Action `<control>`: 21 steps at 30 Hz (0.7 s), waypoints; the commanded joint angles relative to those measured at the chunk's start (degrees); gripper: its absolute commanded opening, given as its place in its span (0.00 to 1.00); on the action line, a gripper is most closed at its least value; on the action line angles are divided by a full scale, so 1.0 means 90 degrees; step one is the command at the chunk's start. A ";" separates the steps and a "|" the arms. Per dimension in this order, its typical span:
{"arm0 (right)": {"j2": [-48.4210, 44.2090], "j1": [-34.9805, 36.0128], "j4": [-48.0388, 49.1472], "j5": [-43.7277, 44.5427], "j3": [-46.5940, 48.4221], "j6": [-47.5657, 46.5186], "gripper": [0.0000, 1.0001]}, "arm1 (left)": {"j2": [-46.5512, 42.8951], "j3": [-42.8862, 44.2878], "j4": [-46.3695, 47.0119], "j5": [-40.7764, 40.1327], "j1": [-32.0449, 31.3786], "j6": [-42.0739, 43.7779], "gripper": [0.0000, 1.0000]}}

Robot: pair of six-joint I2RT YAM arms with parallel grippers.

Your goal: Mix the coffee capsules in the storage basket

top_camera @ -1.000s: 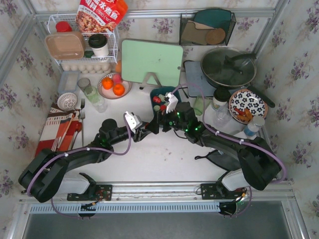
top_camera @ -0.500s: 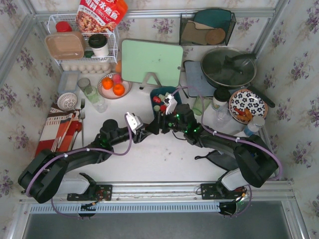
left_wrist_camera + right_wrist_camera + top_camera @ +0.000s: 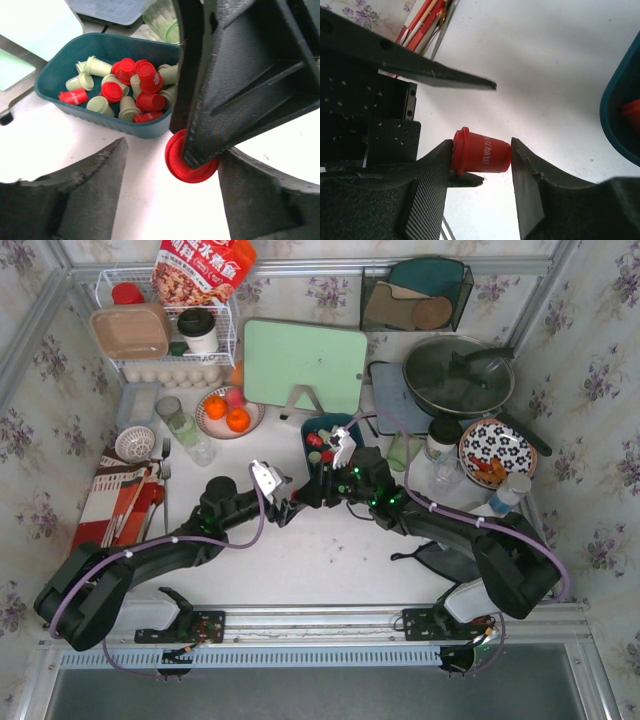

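A red coffee capsule (image 3: 482, 151) lies sideways between the pads of my right gripper (image 3: 481, 145), rim against one pad and base against the other, well above the white table. From the left wrist view its round rim (image 3: 180, 165) shows behind a right finger (image 3: 240, 90). My left gripper (image 3: 172, 150) stands open around that spot, its jaws wide apart. The teal storage basket (image 3: 55, 75) sits just beyond, holding several red and pale green coffee capsules (image 3: 135, 95). In the top view both grippers (image 3: 300, 502) meet in front of the basket (image 3: 308, 430).
A plate of oranges (image 3: 229, 412) and glasses stand left of the basket, a green cutting board (image 3: 304, 365) behind it, a green glass cup (image 3: 398, 452) to its right. Pan (image 3: 458, 375) and patterned bowl (image 3: 497, 452) are at the right; cutlery on a striped cloth (image 3: 125, 490) lies at the left.
My left gripper has opened and let go of the red capsule. My right gripper has closed its fingers onto it. Both arms stayed near the same spot.
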 commanded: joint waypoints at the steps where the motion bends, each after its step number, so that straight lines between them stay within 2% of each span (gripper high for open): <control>1: -0.0161 0.0023 -0.0368 0.0380 0.0080 -0.0108 0.44 | -0.0086 0.0091 0.0250 -0.0310 -0.0001 -0.0042 0.80; 5: -0.0325 0.0013 -0.0741 0.1536 0.0248 -0.0578 0.44 | -0.0181 0.0099 0.0122 -0.0599 -0.0001 -0.0101 0.92; 10: 0.0048 0.0011 -0.1163 0.3301 0.0524 -0.1324 0.45 | -0.0337 0.0078 -0.0132 -0.1672 -0.0001 -0.0276 0.95; 15: 0.0896 -0.0068 -0.1135 0.4246 0.0842 -0.1703 0.44 | -0.0515 0.0052 -0.0396 -0.2791 0.0009 -0.0353 0.95; 21: 0.1714 -0.0357 -0.1013 0.4498 0.1283 -0.2014 0.44 | -0.0523 0.0071 -0.0488 -0.2965 0.0009 -0.0365 0.95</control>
